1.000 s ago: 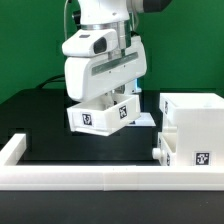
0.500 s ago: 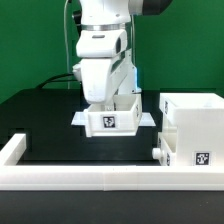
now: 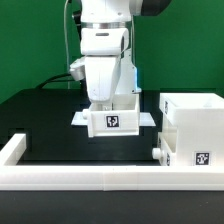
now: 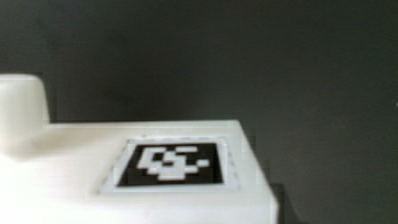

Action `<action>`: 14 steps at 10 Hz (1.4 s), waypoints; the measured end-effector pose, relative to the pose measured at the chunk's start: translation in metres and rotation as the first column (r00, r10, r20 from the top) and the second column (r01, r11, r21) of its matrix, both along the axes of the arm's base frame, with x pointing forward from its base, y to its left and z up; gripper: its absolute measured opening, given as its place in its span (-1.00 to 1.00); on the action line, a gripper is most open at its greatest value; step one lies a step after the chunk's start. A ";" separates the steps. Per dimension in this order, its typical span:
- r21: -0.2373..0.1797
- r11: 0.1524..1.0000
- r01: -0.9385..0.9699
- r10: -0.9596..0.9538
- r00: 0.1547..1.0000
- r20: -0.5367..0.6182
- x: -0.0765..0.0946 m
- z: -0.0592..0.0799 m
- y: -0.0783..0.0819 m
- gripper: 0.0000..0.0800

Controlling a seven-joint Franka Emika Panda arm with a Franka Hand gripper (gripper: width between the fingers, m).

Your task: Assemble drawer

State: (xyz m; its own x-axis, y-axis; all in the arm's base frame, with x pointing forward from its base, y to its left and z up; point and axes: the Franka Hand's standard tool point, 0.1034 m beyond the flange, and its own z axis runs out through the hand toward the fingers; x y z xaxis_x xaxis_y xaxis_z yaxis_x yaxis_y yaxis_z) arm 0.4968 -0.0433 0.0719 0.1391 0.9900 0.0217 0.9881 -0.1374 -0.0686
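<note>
My gripper (image 3: pixel 110 102) is shut on a small white drawer tray (image 3: pixel 112 120) and holds it low over the black table, its tagged face square to the exterior view. The tray hides my fingertips. The large white drawer housing (image 3: pixel 192 122) stands at the exterior view's right, with a tag low on its front face and a small knobbed white part (image 3: pixel 159 152) at its near left corner. The wrist view shows the tray's tagged face (image 4: pixel 173 163) close up against the dark table, with a blurred white upright part (image 4: pixel 18 110) beside it.
A long low white rail (image 3: pixel 90 176) edges the table's front and turns back at the exterior view's left (image 3: pixel 14 150). The marker board (image 3: pixel 148 119) lies flat on the table behind the held tray and shows on both sides of it.
One second ago the tray hung tilted and turned at an angle. It has since rotated square to the camera and shifted slightly right. It has hardly moved in the last half second.
</note>
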 end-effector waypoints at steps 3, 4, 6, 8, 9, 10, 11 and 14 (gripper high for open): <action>0.034 0.999 -0.038 0.038 0.999 0.009 0.003 -0.002 -0.013 -0.89; 0.025 0.999 -0.048 0.048 0.999 0.010 0.005 -0.002 -0.012 -0.89; 0.020 0.999 -0.049 0.049 0.999 0.011 0.008 -0.002 -0.007 -0.89; 0.011 0.998 -0.055 0.055 0.998 0.010 0.009 -0.002 -0.003 -0.89; 0.010 0.999 -0.053 0.053 0.999 0.010 0.010 -0.002 -0.004 -0.89; -0.030 0.999 -0.036 0.036 0.999 0.010 0.011 -0.001 0.000 -0.89; -0.059 0.996 -0.067 0.068 0.998 0.007 0.012 0.000 0.004 -0.89; -0.090 0.989 -0.116 0.116 0.993 0.000 0.012 0.000 0.004 -0.89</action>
